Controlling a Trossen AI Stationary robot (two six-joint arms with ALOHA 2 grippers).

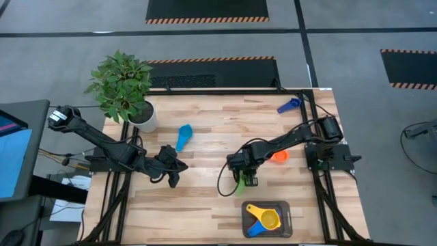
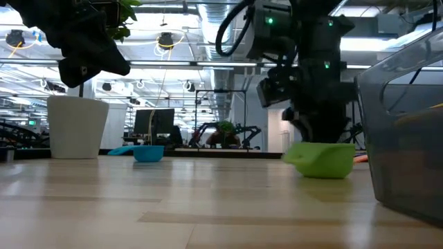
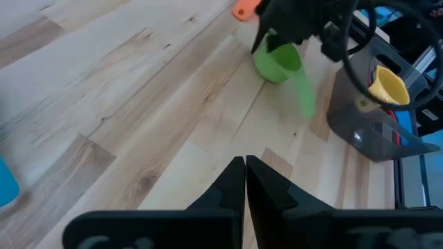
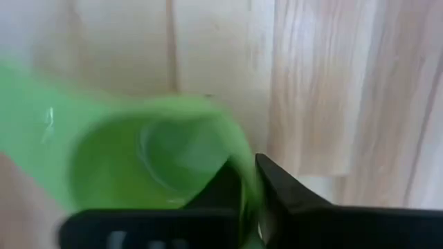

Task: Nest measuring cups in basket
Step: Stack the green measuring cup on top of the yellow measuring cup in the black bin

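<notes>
A green measuring cup [image 1: 240,184] stands open side up on the table's middle, its handle [image 3: 304,93] pointing toward the basket. My right gripper [image 1: 246,179] comes down on it and is shut on it. The dark basket [image 1: 287,208] sits at the near edge with a yellow cup [image 1: 268,217] nested on a blue one [image 1: 254,229]. A light-blue cup [image 1: 184,135], an orange cup [image 1: 278,156] and a dark-blue cup [image 1: 289,105] lie loose on the wood. My left gripper [image 1: 172,179] hangs shut above the table's left half, holding nothing. My right gripper pinches the green cup's side wall at the rim [image 4: 239,162], one finger [image 4: 214,187] inside the bowl and the other finger [image 4: 284,194] outside. The fingers come from above, pointing down. The cup's base [image 2: 320,173] rests on the table.
A potted plant [image 1: 123,85] in a white pot [image 1: 145,116] stands at the far left corner. Bare wood lies between the green cup and the basket. The arms' frames line the table's left and right edges.
</notes>
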